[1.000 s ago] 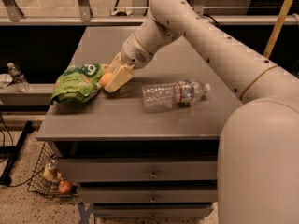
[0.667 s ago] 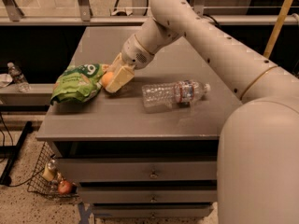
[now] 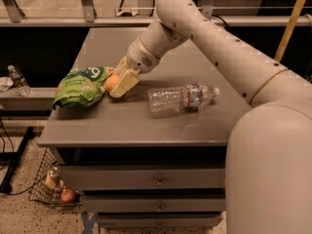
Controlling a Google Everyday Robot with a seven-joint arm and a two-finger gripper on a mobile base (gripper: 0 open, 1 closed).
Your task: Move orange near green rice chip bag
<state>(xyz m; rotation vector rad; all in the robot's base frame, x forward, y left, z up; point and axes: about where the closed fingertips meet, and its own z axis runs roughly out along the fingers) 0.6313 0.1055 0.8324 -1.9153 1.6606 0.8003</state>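
The green rice chip bag lies wrinkled on the left part of the grey table. The orange sits right at the bag's right edge, low at the table surface. My gripper reaches down from the upper right and is opening at the orange. Its pale near finger covers the orange's right side. The far finger is hidden behind the fruit.
A clear plastic water bottle lies on its side right of the gripper. My arm spans the table's right half. A wire basket with small items stands on the floor at lower left. Another bottle stands on a ledge at far left.
The gripper is opening in place and the orange still shows at its left side by the bag. The bag and the bottle have not moved.
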